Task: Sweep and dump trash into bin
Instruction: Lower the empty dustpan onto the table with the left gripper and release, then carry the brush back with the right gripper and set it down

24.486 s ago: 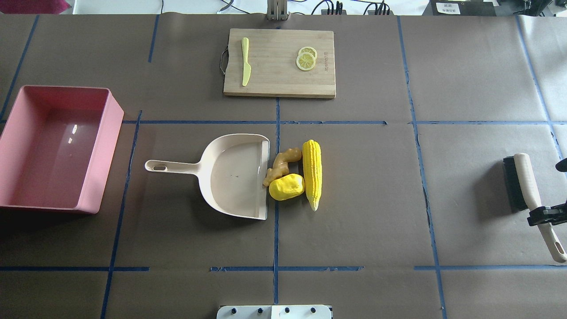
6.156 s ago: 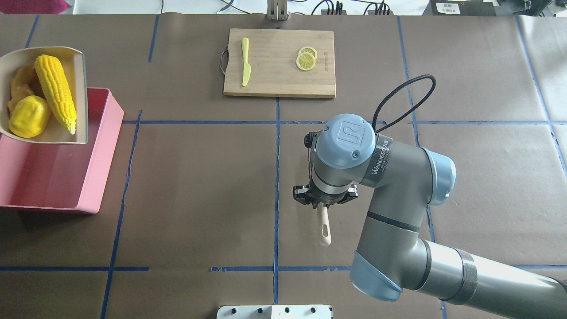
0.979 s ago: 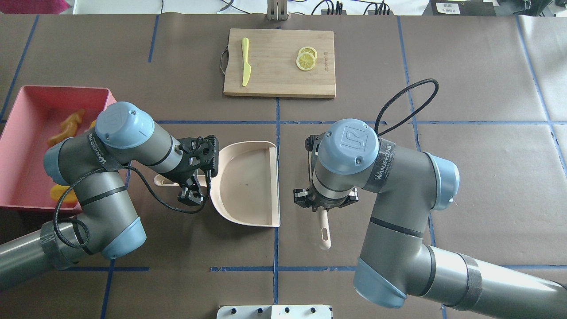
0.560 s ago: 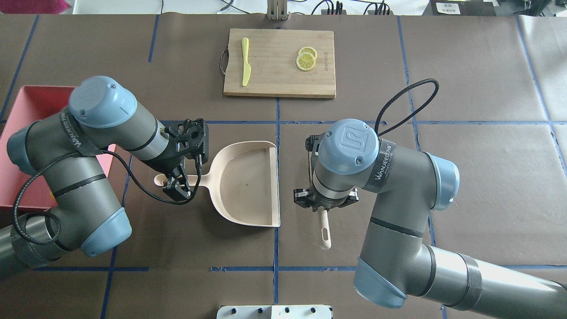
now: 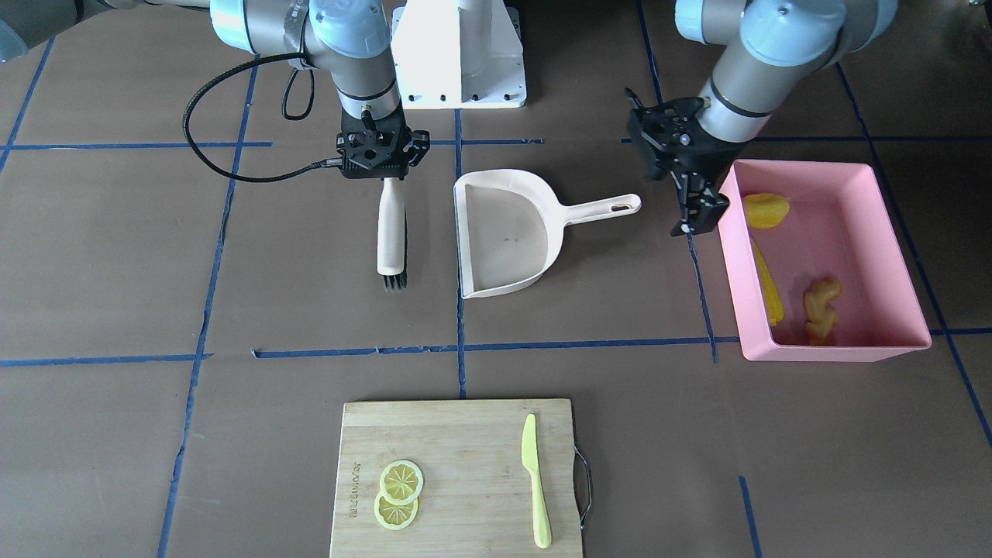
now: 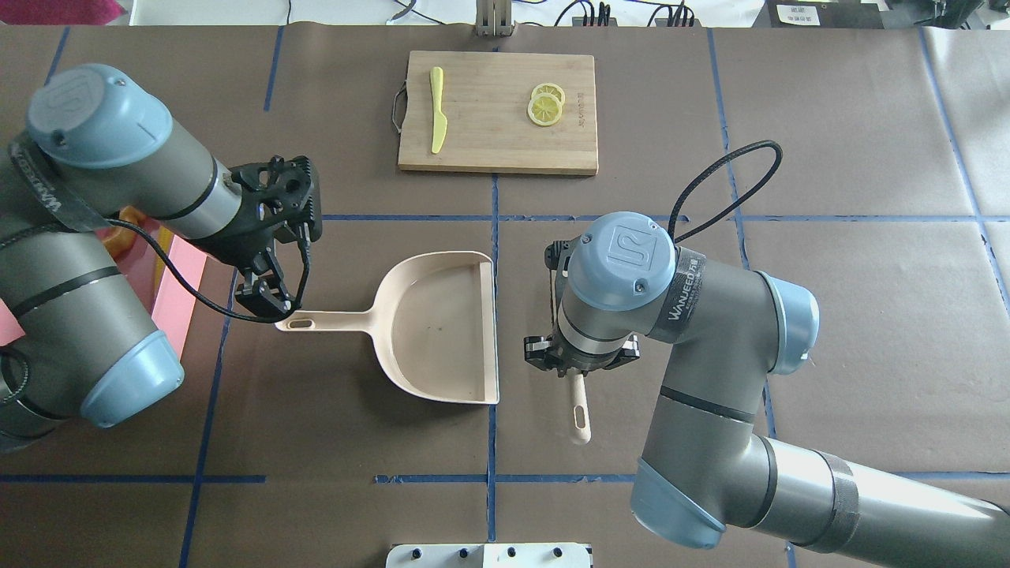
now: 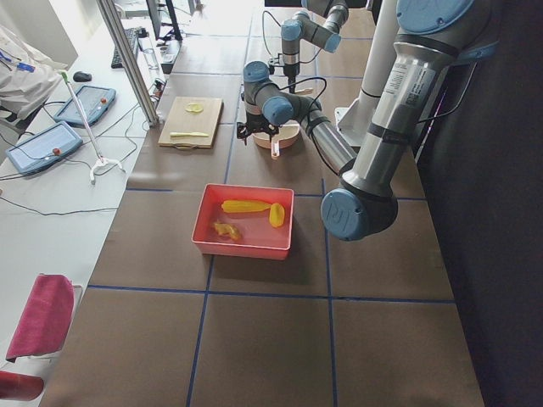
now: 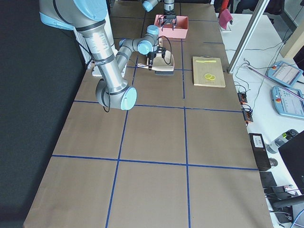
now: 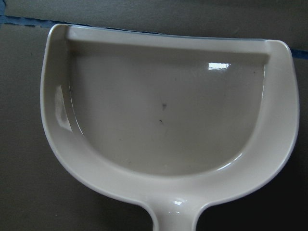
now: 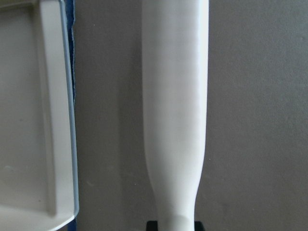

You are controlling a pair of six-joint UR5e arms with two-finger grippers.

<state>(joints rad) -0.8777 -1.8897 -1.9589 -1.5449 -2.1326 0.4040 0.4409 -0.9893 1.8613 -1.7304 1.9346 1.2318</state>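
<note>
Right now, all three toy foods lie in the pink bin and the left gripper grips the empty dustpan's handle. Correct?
No: the left gripper is clear of the dustpan handle, holding nothing, as the exterior front-facing view shows. The rest is right.

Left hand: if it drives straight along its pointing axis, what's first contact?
Probably the beige plastic dustpan: the left hand tilts down toward its handle. Depth is unclear, so it may land on the brown-papered table beside it.
</note>
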